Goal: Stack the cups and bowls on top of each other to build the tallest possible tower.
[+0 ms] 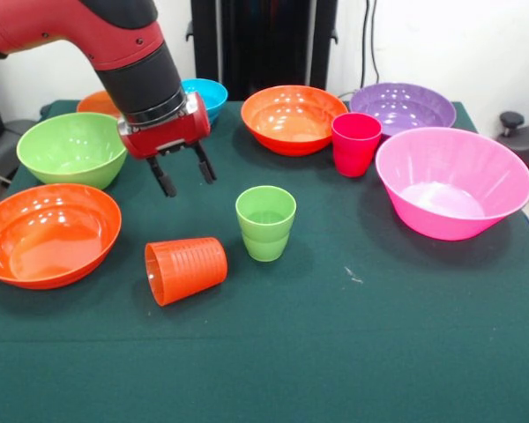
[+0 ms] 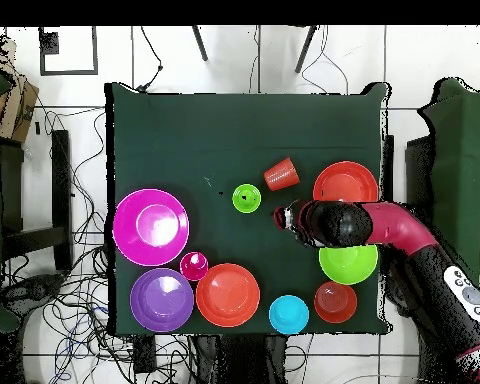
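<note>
Front view showed the gripper hanging empty, jaws spread, just above and behind the orange cup, which lay on its side beside the upright green cup.

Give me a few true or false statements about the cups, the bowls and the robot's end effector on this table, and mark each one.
1. The orange cup lies on its side. True.
2. The light green cup stands inside the pink bowl. False: it stands upright on the table, apart from the bowls.
3. The end effector is open and holds nothing. True.
4. The magenta-red cup is stacked on the orange cup. False: it stands alone between an orange bowl and the purple bowl.
5. The small blue bowl sits at the table's far side in the front view. True.
</note>
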`<state>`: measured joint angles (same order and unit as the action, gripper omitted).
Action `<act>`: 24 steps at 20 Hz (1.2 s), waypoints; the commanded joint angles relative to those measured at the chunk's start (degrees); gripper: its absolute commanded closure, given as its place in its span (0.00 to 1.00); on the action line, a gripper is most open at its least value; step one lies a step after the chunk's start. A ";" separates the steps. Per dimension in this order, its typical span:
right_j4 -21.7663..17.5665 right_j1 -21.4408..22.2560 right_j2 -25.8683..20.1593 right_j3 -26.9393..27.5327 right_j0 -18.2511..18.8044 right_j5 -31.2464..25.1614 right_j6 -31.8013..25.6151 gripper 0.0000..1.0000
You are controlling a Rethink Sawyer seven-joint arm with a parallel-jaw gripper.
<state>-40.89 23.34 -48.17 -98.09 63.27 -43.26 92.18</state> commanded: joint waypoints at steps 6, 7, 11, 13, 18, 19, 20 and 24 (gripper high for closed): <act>-3.42 -1.56 -1.64 7.05 -2.84 -7.53 -23.73 0.00; -3.39 -1.57 -1.68 7.23 -2.87 -7.66 -24.02 0.00; -3.19 -2.07 -1.97 8.04 -2.85 -8.26 -25.38 0.00; -3.26 -2.39 -2.12 8.08 -2.64 -8.20 -25.81 0.00; -3.01 -2.28 -2.35 8.39 -2.42 -9.01 -26.58 0.00; -3.00 -2.41 -2.39 8.65 -2.31 -9.29 -27.06 0.00; -2.96 -2.51 -2.46 8.96 -2.33 -9.60 -27.51 0.00; -2.90 -3.22 -2.55 10.30 -2.39 -10.70 -29.48 0.00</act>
<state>-40.95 23.25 -50.25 -93.35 63.17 -47.74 85.33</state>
